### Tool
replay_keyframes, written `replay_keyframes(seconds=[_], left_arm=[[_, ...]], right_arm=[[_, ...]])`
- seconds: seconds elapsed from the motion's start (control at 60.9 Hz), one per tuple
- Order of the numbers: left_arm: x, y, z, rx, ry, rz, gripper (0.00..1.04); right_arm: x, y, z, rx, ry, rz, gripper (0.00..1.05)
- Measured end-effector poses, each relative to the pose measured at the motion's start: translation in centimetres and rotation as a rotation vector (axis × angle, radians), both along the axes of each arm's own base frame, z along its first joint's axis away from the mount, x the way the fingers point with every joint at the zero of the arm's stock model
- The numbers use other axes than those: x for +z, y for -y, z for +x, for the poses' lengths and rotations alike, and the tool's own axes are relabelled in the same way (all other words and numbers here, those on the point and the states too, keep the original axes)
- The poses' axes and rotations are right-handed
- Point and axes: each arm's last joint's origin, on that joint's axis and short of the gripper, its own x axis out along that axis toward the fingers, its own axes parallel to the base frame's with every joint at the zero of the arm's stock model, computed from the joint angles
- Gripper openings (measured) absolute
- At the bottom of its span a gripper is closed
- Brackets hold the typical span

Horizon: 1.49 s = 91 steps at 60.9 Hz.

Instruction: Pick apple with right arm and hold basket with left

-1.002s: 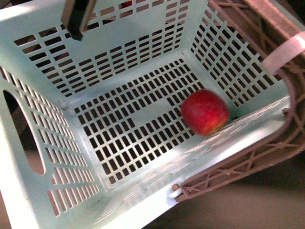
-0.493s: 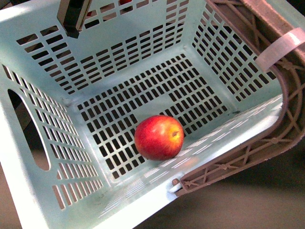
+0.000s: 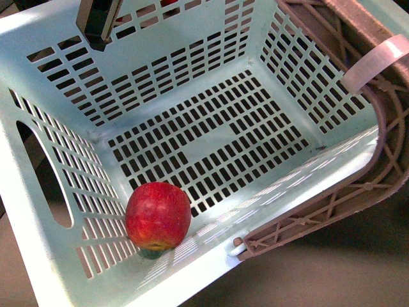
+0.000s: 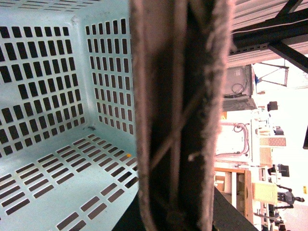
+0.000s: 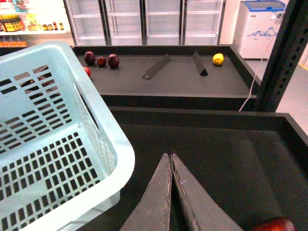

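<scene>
R gripper [image 5: 171,192]: clenched, empty, beside basket [image 5: 110,144].
Apple [image 3: 158,215]: in basket, apart from R gripper; pick prob done.
L gripper: at handle [image 4: 214,96], grip can't tell.

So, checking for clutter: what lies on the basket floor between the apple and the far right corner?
Nothing. The front view shows the floor of the basket bare from the apple to that corner.

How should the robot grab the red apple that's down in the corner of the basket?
Grip the apple across its round middle, coming straight down through the open top of the basket. It sits tucked into a corner between two walls, so probably only its top and the sides facing the middle of the floor are free for fingers.
</scene>
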Motion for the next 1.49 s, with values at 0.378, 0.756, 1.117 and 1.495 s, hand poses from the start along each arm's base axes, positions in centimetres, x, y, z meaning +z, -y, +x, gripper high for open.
replay_keyframes(seconds=[0.378, 0.756, 1.117, 1.495], left_arm=[[0.0, 0.0, 0.0, 0.003, 0.001, 0.001, 0.06], [0.0, 0.0, 0.0, 0.001, 0.000, 0.000, 0.06], [0.0, 0.0, 0.0, 0.001, 0.000, 0.000, 0.06], [0.0, 0.0, 0.0, 0.000, 0.002, 0.002, 0.06]], right_arm=[[-0.8, 0.0, -1.3, 0.006, 0.022, -0.001, 0.02], [-0.6, 0.0, -2.4, 0.005, 0.028, -0.001, 0.02], [-0.7, 0.0, -3.1, 0.005, 0.028, -0.001, 0.02], [-1.0, 0.0, -4.3, 0.004, 0.021, -0.001, 0.02]])
